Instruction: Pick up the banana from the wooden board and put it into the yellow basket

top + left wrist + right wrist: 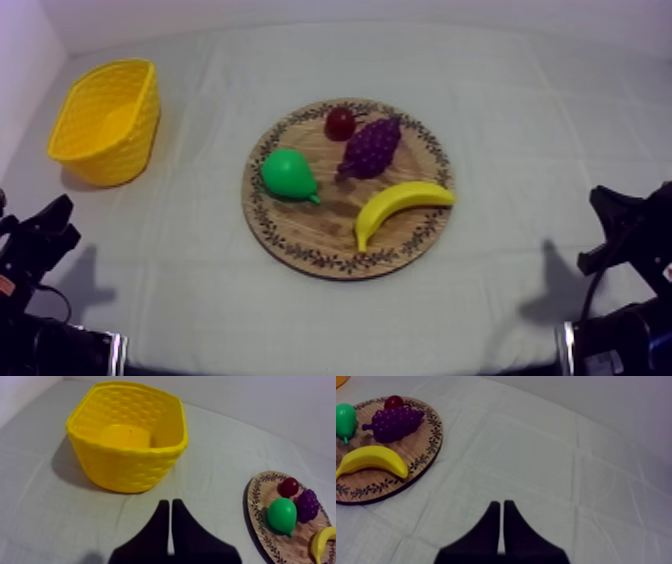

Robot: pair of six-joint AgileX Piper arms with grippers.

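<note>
banana (400, 208): on board (300, 245), lower-right part, centre of top view, just beside grapes (372, 148) | basket (128, 150): upper left, well apart | left gripper (170, 503): closed together, empty | right gripper (501, 505): closed together, empty | handling: likely light, stiff, smooth (could slip); pinch across the thick middle, not the tapering ends

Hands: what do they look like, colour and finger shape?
The left hand and right hand look alike: two plain black fingers each, broad at the base, tapering to narrow tips, no markings visible. The left arm and right arm are black too.
</note>
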